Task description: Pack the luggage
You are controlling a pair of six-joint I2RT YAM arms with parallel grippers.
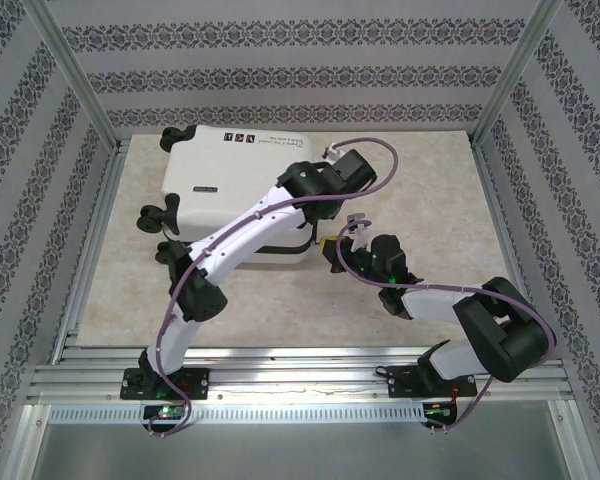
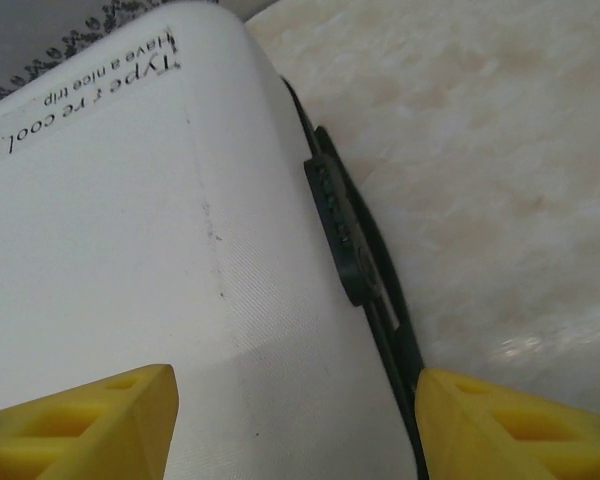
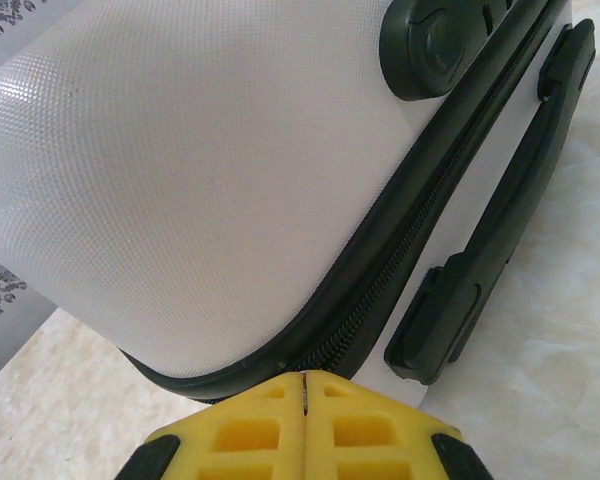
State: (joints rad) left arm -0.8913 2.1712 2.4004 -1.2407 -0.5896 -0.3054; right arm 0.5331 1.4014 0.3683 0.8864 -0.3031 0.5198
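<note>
Luggage (image 1: 235, 175) is lying flat, shells together, at the far left of the table (image 1: 420, 250), long axis running left-right, wheels leftward. Left gripper (image 2: 295, 400) is hanging spread, straddling its right-hand edge. Right gripper (image 3: 304, 385), fingers pressed together and empty, is sitting right at the zipper seam (image 3: 380, 290) by the near right corner, so probably the better-placed arm for the zip

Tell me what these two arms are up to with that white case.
Two robot arms are working on the white luggage, which lies flat on the table with its two shells together. The left gripper is open, its yellow fingers spread over the case's side edge. The right gripper is shut, its tip right at the zipper seam near a rounded corner. Whether it pinches anything there cannot be told.
</note>
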